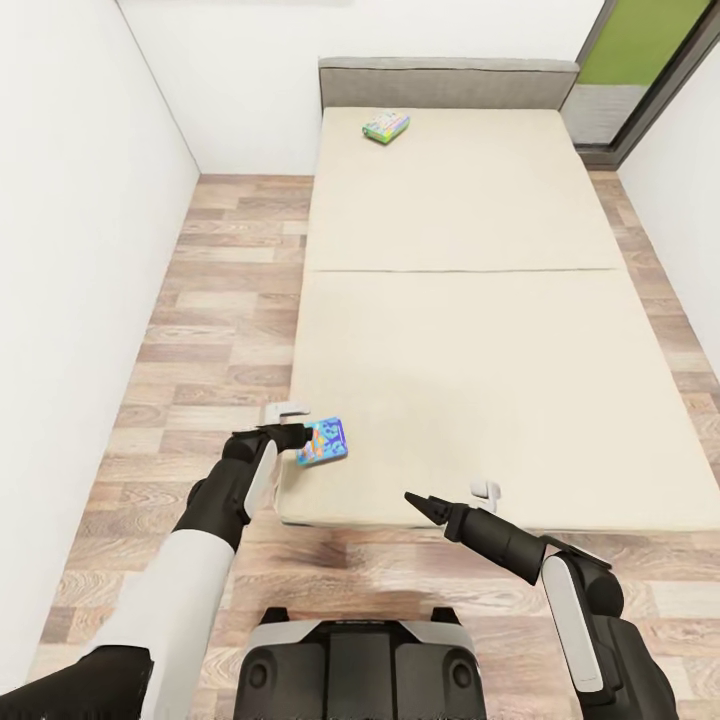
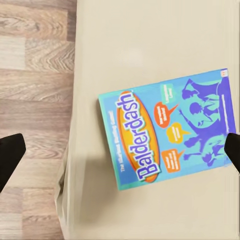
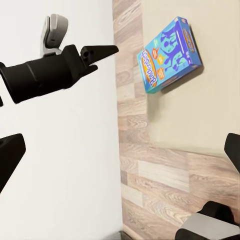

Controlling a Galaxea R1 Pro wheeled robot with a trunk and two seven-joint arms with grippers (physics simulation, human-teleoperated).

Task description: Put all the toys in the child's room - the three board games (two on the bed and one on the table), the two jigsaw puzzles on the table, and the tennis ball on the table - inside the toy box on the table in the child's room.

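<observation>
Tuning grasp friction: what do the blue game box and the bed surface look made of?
Blue board game: looks like printed cardboard, smooth, slightly glossy; crisp edges, "Balderdash" artwork. Bed: plain beige mattress, matte fabric-like look with a seam across; exact material unclear in the render.

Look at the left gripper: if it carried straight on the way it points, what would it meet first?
Most likely the blue board game lying near the corner of the bed; the left gripper is open with its fingers either side of it, though depth is unclear.

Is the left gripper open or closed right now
Open: the left gripper has its fingertips spread wide either side of the blue board game.
</observation>
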